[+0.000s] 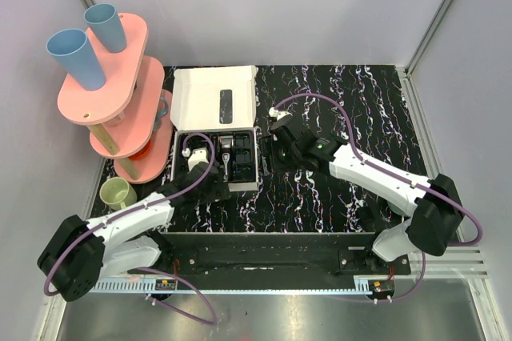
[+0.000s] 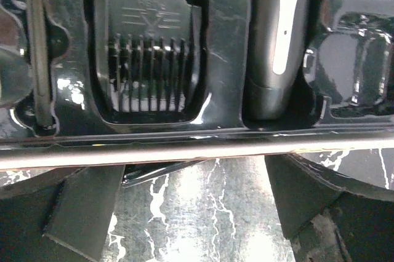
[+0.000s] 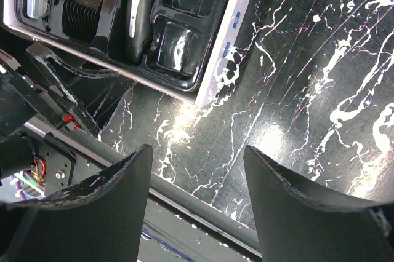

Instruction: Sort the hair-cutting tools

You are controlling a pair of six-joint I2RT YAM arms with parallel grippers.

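The white box [image 1: 214, 97] lies open with its black moulded tray [image 1: 240, 153]. In the left wrist view a black comb attachment [image 2: 151, 68] sits in a tray pocket, and the slim black clipper with a grey stripe [image 2: 280, 34] lies in the slot to its right. Both show in the right wrist view, the comb [image 3: 80, 10] and the clipper [image 3: 140, 3]. My left gripper [image 1: 214, 185] [image 2: 194, 176] is open and empty at the box's near rim [image 2: 197, 146]. My right gripper [image 1: 276, 137] [image 3: 197, 151] is open and empty above the mat, right of the box.
A pink tiered stand [image 1: 120, 77] with two blue cups [image 1: 76, 57] stands at the back left. A pale green cup [image 1: 118, 193] sits beside the left arm. The black marbled mat [image 1: 352, 109] covers the table. Grey walls close in the sides.
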